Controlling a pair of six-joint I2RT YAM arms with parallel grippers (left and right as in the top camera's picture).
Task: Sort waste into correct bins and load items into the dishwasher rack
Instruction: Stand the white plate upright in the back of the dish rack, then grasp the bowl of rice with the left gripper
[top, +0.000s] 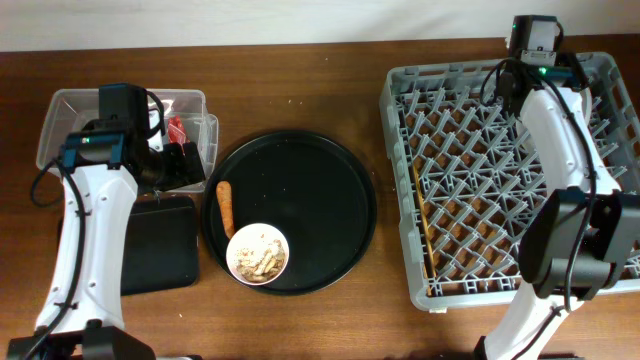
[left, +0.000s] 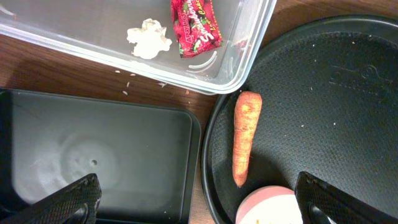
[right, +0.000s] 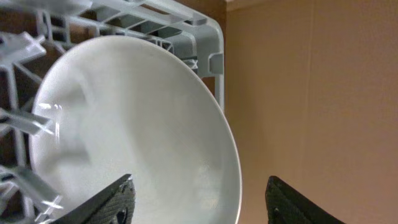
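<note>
Overhead: straight down, distant, whole tabletop (top: 300, 70). Left wrist: downward, close, shares carrot (left: 245, 137) with overhead. Right wrist: close against plate (right: 137, 137), rack (right: 211, 56) edge.

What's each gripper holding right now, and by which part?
Nothing. Left gripper is open over the round tray rim. Right gripper is open by the plate standing in the rack, not clamping it.

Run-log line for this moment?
left gripper open | right gripper open at plate in rack | wrapper in clear tub | carrot, bowl of scraps on round tray | black tray empty
</note>
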